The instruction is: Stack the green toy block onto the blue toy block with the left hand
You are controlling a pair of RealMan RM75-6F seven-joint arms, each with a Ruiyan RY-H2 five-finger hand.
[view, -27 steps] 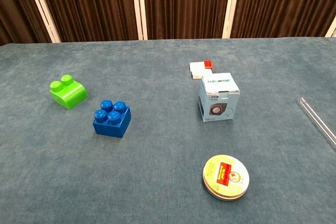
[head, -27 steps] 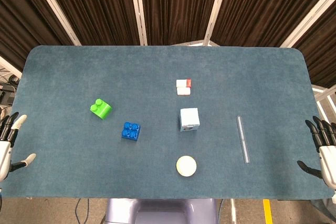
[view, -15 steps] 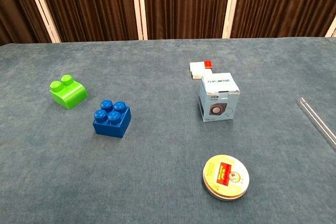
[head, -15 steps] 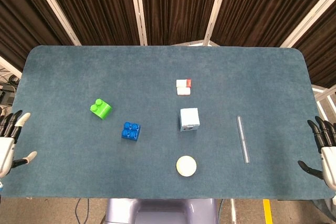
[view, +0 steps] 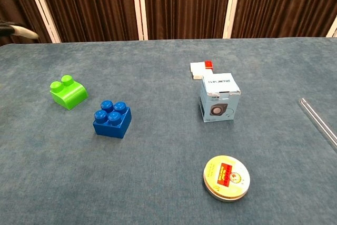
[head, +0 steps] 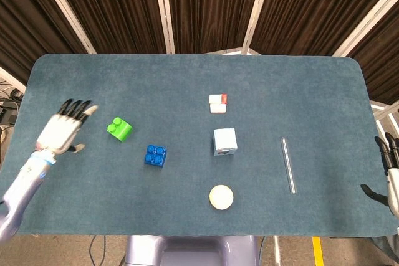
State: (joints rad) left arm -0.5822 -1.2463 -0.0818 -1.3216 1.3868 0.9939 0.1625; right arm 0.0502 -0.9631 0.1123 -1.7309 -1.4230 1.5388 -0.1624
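Left hand (head: 62, 130) is over the desk (head: 187, 79) near its left edge, fingers extended and apart, holding nothing; only a fingertip shows at the top-left corner of the chest view. It is just left of the green toy block (head: 119, 129), not touching it.

Green toy block: bright lime, two round studs on top, one upper edge rounded off; it sits flat on the desk, left of centre. Blue toy block (head: 155, 155): deep blue, square, four round studs on top; it sits near the green one, to its right and closer to the robot, apart from it.

Right of these: small white-and-red box (head: 218, 103) toward the far side, pale blue carton (head: 225, 141) nearer, round tin (head: 221, 197) nearest. A clear rod (head: 288, 164) lies further right. Right hand (head: 391, 172) is at the desk's right edge, partly cut off; fingers spread, holding nothing.
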